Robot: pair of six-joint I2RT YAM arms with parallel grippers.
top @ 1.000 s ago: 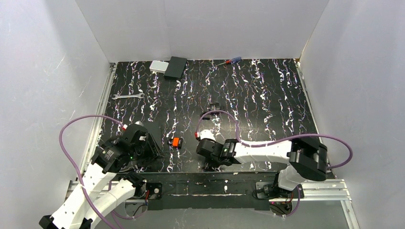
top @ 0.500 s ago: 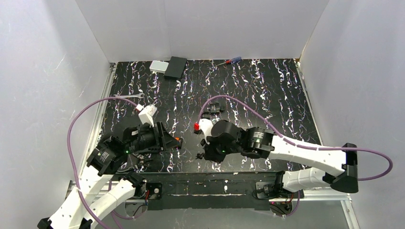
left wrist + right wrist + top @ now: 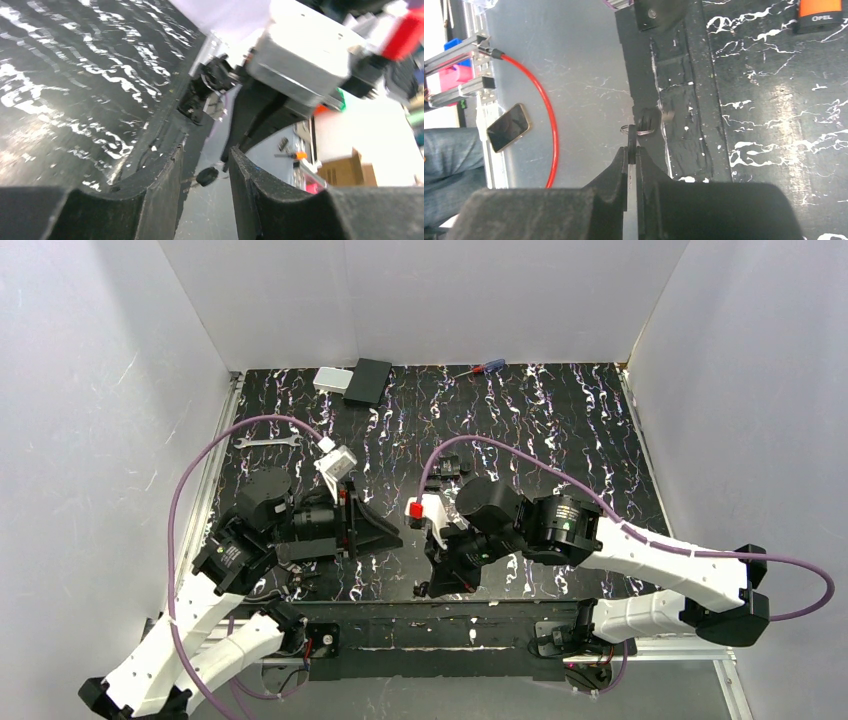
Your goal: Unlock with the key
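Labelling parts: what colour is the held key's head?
Black; the key shows best in the right wrist view.

White shell links and round black joint housings are making up the left arm (image 3: 190,632) and the right arm (image 3: 660,562). A thick purple cable (image 3: 260,419) is looping behind each pair of jaws. Matte black moulded fingers (image 3: 616,172) are forming the jaws, and a small red plug (image 3: 415,509) is sitting just behind the right pair.

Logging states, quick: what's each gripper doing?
Left gripper: open, empty.
Right gripper: shut on the key.
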